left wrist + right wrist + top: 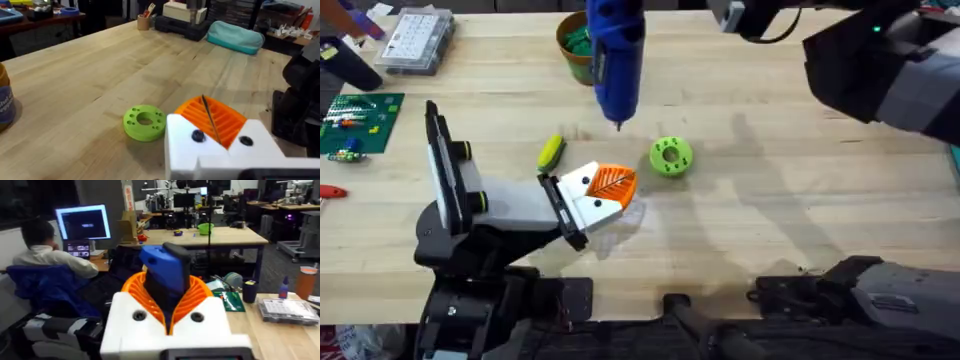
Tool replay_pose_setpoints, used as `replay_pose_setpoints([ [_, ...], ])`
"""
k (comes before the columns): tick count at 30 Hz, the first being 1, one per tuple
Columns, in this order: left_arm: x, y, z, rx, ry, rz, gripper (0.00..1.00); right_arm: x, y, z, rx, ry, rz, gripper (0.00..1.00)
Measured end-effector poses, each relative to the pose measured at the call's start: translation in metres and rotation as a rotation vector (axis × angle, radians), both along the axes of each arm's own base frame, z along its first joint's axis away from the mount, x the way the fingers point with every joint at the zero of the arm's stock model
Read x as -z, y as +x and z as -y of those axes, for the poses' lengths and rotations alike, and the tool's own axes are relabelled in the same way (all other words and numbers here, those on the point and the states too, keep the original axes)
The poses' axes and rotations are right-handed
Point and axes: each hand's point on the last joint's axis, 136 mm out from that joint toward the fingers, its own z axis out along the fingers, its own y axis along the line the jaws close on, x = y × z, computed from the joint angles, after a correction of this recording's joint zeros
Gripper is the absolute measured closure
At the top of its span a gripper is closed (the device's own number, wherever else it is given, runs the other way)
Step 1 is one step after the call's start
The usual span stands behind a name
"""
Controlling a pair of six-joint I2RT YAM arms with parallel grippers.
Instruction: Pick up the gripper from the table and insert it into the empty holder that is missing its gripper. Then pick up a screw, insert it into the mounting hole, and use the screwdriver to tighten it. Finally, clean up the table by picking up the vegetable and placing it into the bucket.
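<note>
The right gripper (167, 312) clamps the screwdriver (617, 55), bit poised beyond the holder (588, 203). The tool looks rigid and smooth; a mid-barrel grip suits. Left fingers: empty.

Black-and-grey arms (470, 240) carry white blocks with orange ribbed fingers (150, 297).

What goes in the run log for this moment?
phase: screw tightening | right gripper: shut on screwdriver, bit above table | orange gripper: seated in holder | vegetable: on table | bucket: behind screwdriver
</note>
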Motion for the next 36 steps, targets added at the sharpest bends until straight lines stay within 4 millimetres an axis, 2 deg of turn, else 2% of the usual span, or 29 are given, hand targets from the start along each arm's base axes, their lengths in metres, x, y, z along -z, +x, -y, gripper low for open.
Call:
replay_pose_setpoints([
  [7, 0.000, 0.000, 0.000, 0.000, 0.000, 0.000, 0.984, 0.001, -0.016, -0.012, -0.054, 0.001, 0.006, 0.984],
  [15, 0.000, 0.000, 0.000, 0.000, 0.000, 0.000, 0.984, 0.013, -0.029, -0.033, -0.111, -0.010, 0.020, 0.984],
  [27, 0.000, 0.000, 0.000, 0.000, 0.000, 0.000, 0.984, 0.018, -0.046, -0.046, -0.157, -0.014, 0.052, 0.984],
  [36, 0.000, 0.000, 0.000, 0.000, 0.000, 0.000, 0.984, 0.028, -0.044, -0.052, -0.164, -0.031, 0.043, 0.984],
])
